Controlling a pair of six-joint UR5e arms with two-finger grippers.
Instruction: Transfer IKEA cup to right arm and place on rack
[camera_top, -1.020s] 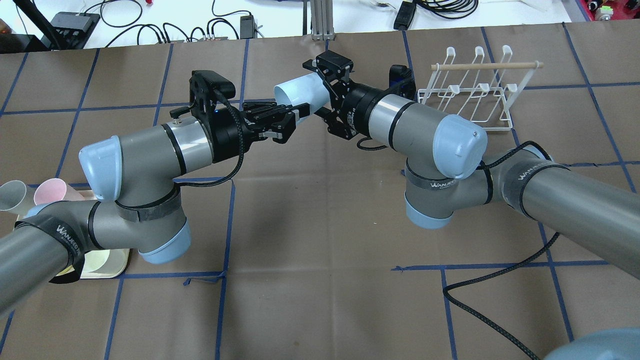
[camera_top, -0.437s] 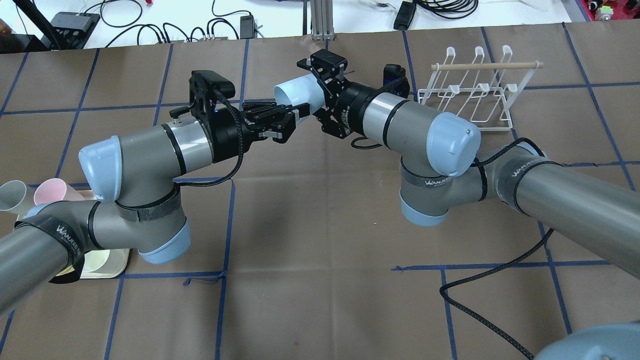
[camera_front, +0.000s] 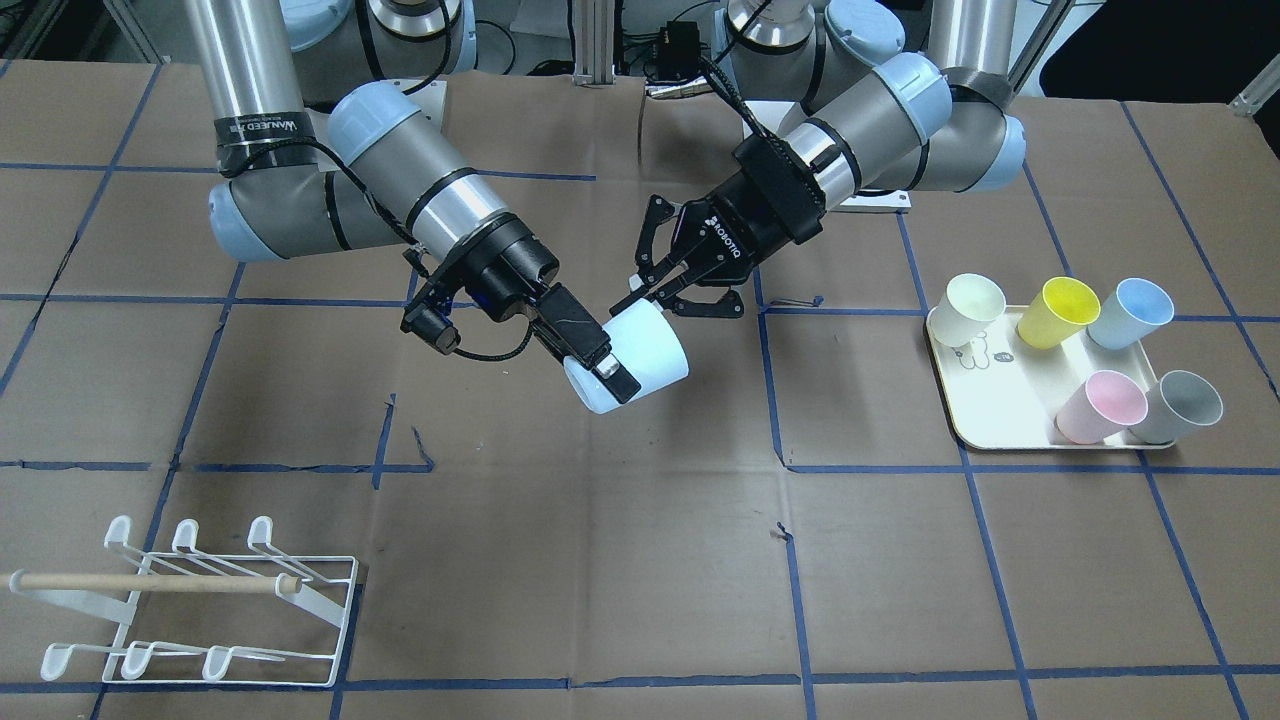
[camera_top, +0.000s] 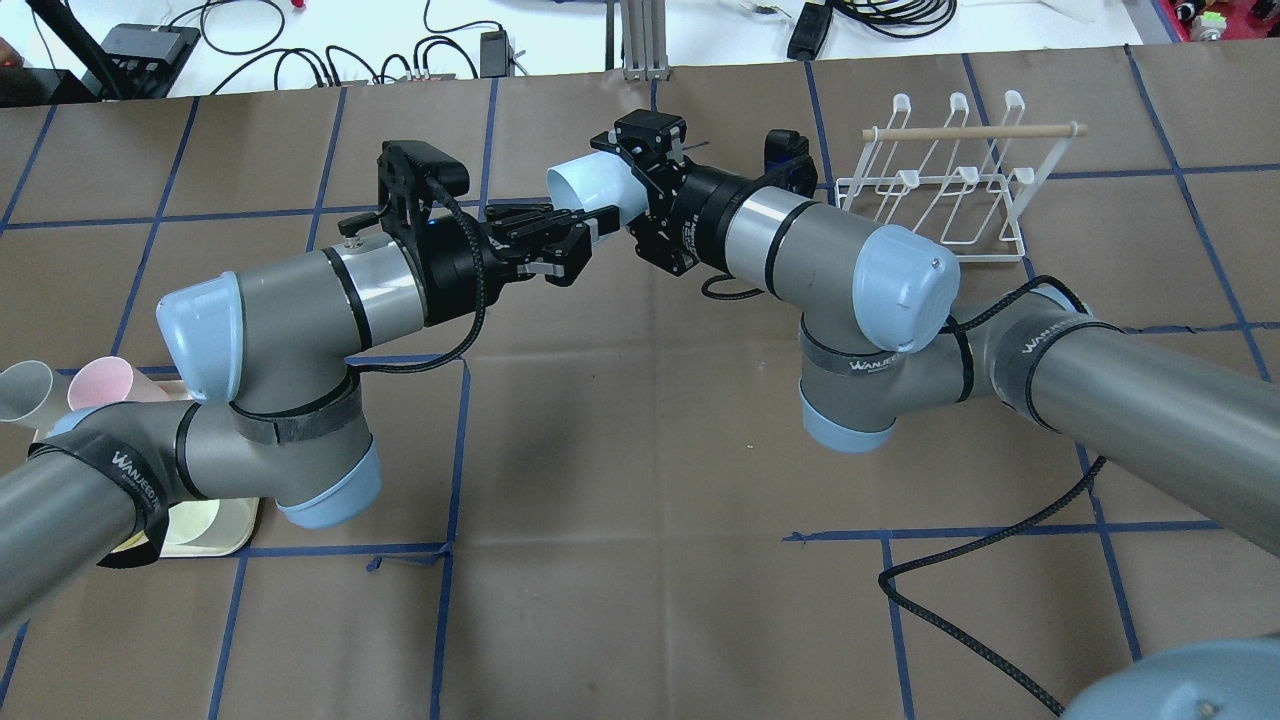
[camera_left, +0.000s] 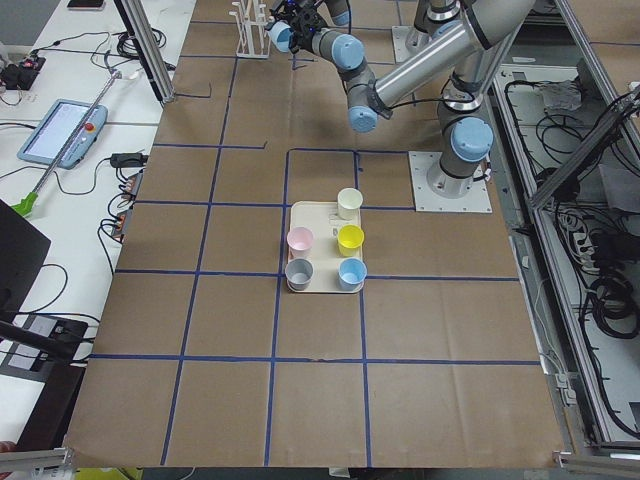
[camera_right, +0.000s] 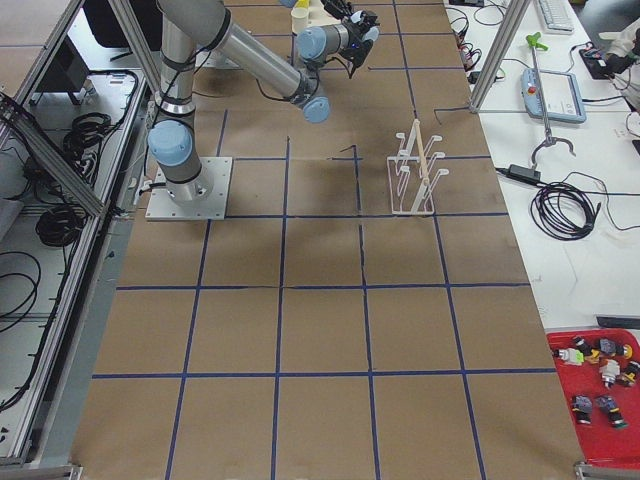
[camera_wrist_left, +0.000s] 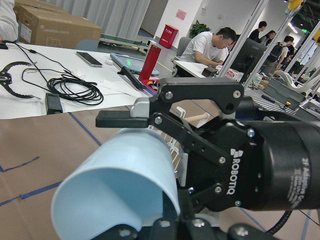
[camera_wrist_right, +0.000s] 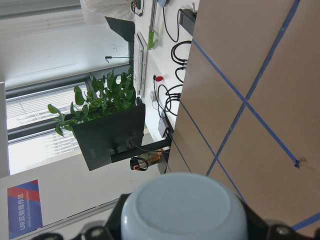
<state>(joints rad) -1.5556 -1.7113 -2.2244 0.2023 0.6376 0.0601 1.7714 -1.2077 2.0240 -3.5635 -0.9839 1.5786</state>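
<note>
The light blue IKEA cup (camera_front: 650, 345) hangs in mid-air over the table's middle, lying on its side; it also shows in the overhead view (camera_top: 590, 185). My left gripper (camera_front: 640, 295), with jointed fingers, is shut on the cup's rim, its mouth toward the left arm (camera_top: 598, 222). My right gripper (camera_front: 610, 380), with jointed fingers, is open around the cup's base end, jaws very close to the wall (camera_top: 625, 190). The right wrist view shows the cup's base (camera_wrist_right: 185, 205) between the jaws. The white wire rack (camera_front: 150, 582) stands empty, beyond the right arm (camera_top: 970, 131).
A cream tray (camera_front: 985, 400) on the robot's left side holds several upright cups: white, yellow, blue, pink and grey. A black cable (camera_top: 1000, 560) loops over the brown table near the right arm. Blue tape lines grid the table.
My right arm has moved its gripper a little to the left, further over the cup's base end. The left arm and the cup have stayed still.
</note>
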